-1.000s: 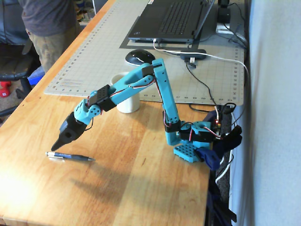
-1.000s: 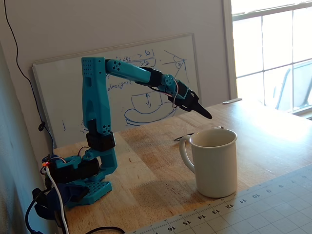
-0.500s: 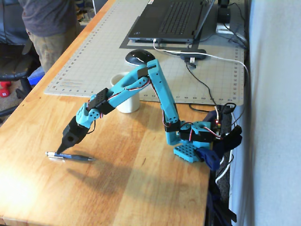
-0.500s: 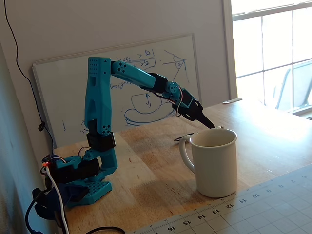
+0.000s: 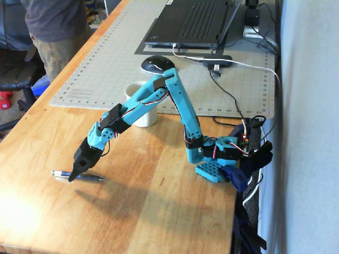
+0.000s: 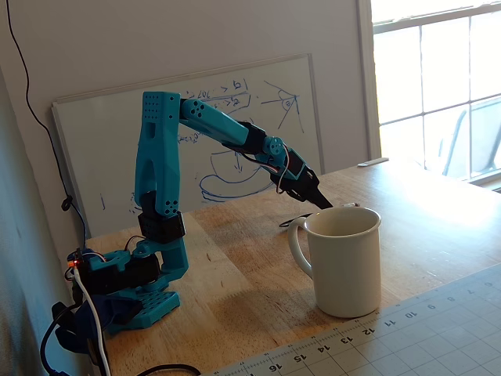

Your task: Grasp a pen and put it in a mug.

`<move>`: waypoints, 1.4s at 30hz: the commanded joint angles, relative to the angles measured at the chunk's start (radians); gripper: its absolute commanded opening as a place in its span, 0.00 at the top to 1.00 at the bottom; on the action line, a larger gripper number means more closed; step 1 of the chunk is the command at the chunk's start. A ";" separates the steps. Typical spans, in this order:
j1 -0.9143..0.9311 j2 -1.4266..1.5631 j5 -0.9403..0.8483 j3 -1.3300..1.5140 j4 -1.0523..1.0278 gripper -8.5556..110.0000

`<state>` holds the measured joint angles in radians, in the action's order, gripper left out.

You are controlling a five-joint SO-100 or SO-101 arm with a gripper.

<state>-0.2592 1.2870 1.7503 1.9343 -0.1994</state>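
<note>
The dark pen [image 5: 87, 177] lies flat on the wooden table, pointing left-right, with its silver end at the left. My gripper [image 5: 71, 179] points steeply down, and its part-open black fingertips hover low over the pen just right of that silver end. The gap between the fingers does not show in this view. The cream-white mug [image 5: 144, 118] stands upright behind the arm at the mat's edge, partly covered by the forearm. In the other fixed view the mug [image 6: 344, 262] fills the foreground. There my gripper [image 6: 322, 205] dips behind its rim, and a short piece of the pen [image 6: 293, 220] shows left of the mug.
A grey cutting mat [image 5: 106, 58] carries a black mouse [image 5: 157, 64], a laptop [image 5: 193, 21] and cables [image 5: 233, 95]. The arm's base [image 5: 214, 159] sits at the table's right edge. A person [image 5: 53, 26] stands at the far left. A whiteboard [image 6: 227, 164] leans on the wall.
The gripper has come down and slightly right, from hovering above the pen's left end to just above the pen. The pen and mug have not moved.
</note>
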 commanded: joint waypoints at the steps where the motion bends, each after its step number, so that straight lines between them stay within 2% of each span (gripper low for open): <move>1: 0.000 0.023 0.011 -0.012 0.020 0.68; 19: 0.000 -0.028 0.009 -0.011 0.012 0.68; 22: 0.000 -0.028 0.011 -0.011 0.012 0.71; 33: 0.002 -0.028 0.009 -0.011 0.011 0.93; 42: 0.000 0.003 0.002 -0.011 0.011 0.91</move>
<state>-0.2608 1.2395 1.7579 1.9328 -0.1994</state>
